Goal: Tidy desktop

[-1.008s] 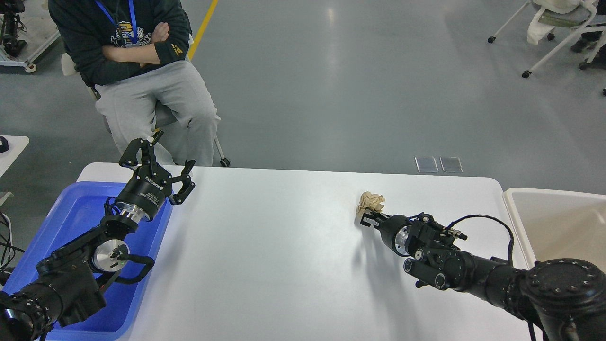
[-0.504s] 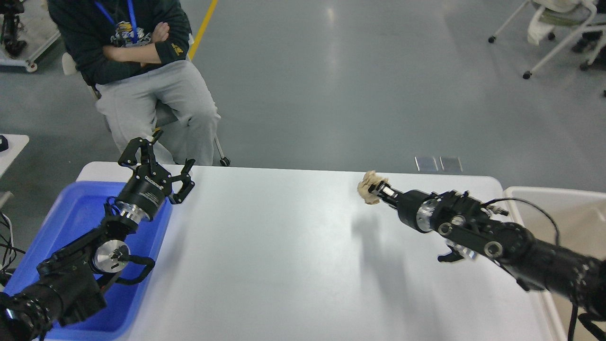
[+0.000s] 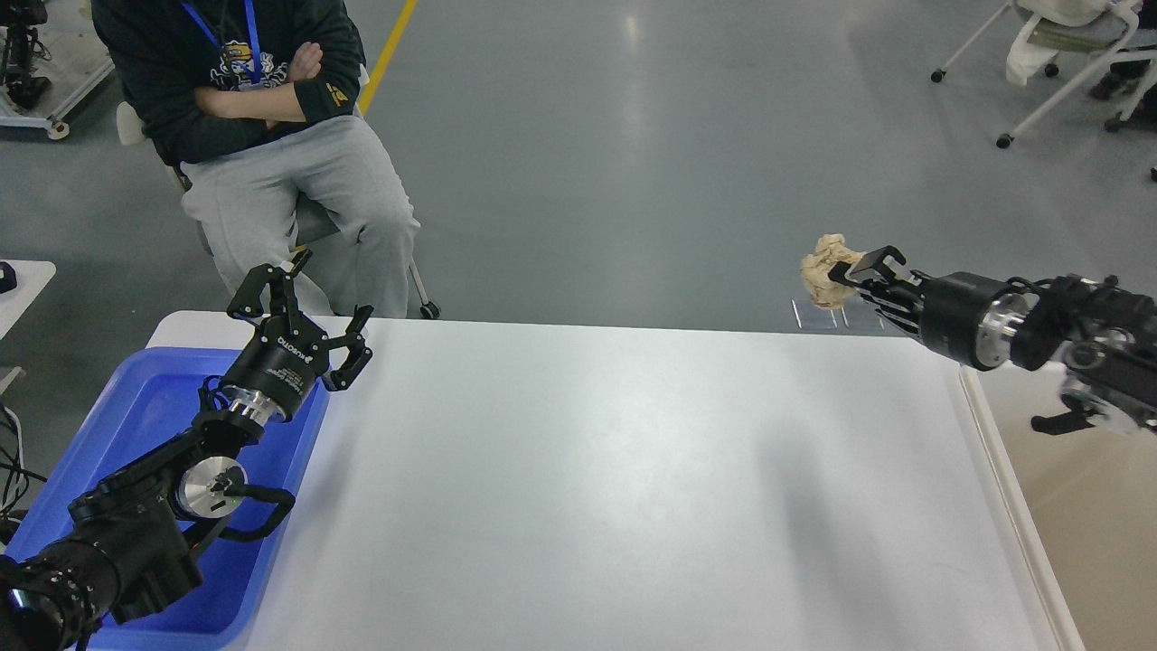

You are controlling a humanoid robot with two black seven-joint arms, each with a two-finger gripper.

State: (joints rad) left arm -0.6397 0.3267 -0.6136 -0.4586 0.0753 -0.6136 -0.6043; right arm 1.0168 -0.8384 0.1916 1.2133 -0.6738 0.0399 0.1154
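The desktop (image 3: 578,470) is a large white tabletop with rounded corners, bare across its surface. My right gripper (image 3: 848,271) is shut on a crumpled tan paper ball (image 3: 823,269) and holds it high above the table's far right corner. My left gripper (image 3: 303,303) is open and empty, its fingers spread, raised over the far edge of the blue tray (image 3: 136,416) at the left.
A beige bin (image 3: 1094,533) stands against the table's right edge, under my right arm. A seated person (image 3: 271,136) with crossed arms is just behind the table's far left corner. Wheeled chairs stand far back right.
My right gripper has lifted the paper ball off the table and carried it up and to the right, towards the beige bin. The left arm has not moved.
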